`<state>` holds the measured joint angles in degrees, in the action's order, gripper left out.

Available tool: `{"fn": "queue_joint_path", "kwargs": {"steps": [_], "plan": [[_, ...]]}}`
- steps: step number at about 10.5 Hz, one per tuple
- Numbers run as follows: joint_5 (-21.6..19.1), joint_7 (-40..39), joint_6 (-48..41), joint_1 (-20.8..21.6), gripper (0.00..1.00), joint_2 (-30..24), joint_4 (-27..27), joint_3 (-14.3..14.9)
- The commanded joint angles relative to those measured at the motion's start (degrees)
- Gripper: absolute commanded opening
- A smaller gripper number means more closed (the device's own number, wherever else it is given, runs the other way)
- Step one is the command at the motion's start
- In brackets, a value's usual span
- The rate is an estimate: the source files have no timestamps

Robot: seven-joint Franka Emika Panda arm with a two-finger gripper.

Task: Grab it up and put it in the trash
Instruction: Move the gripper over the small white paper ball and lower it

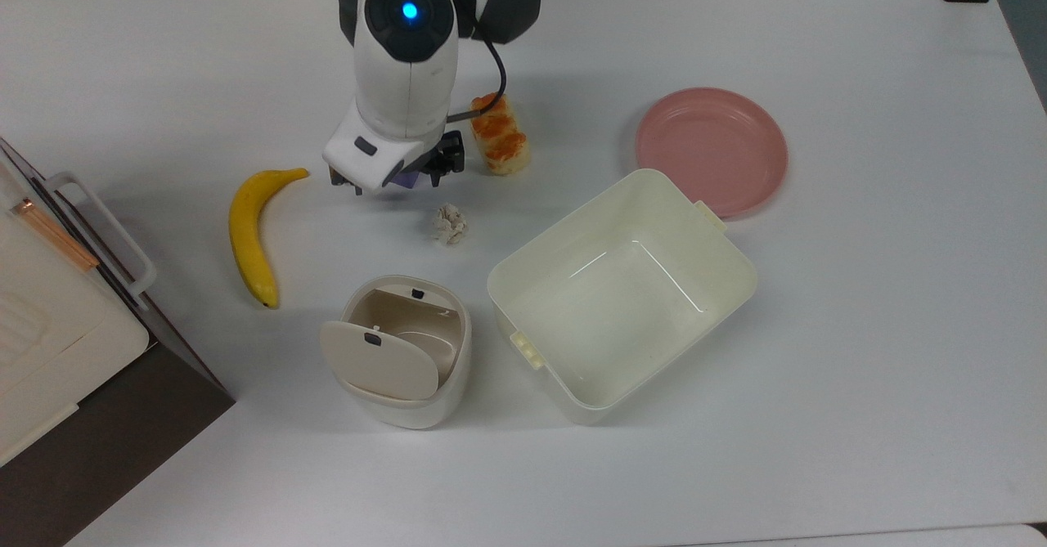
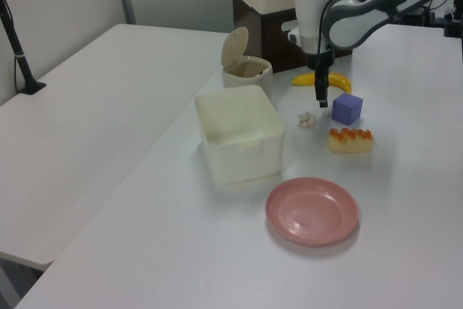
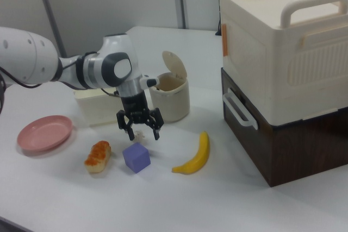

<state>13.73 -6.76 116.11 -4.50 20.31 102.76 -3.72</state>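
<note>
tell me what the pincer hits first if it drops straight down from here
Probably the purple cube or bare table beside it; the open pincer hangs above the cube's edge, short of the paper ball. Depth is unclear.

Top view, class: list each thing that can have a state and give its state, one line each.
Trash bin: lid flipped open.
Rectangular tub: uncovered, nothing inside.
Pink plate: bare.
Paper ball: lying loose on the table.
Tool: open, holding nothing.

Readable text: none.
Labels, brands: none legible on any item.
Numbers, signs: none legible.
</note>
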Motion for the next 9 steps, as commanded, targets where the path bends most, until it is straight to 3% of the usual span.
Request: {"fn": "queue_joint_path", "kwargs": {"steps": [1, 4, 9], "plan": [[1.9, -1.5, 2.3, -0.2, 1.0, 2.6, 0.5, -1.4], [1.8, -0.8, 3.2, -1.8, 1.0, 2.2, 0.1, -6.5], [1.8, -0.2, 3.4, -1.5, 0.96, 2.9, -1.0, -6.9]]}}
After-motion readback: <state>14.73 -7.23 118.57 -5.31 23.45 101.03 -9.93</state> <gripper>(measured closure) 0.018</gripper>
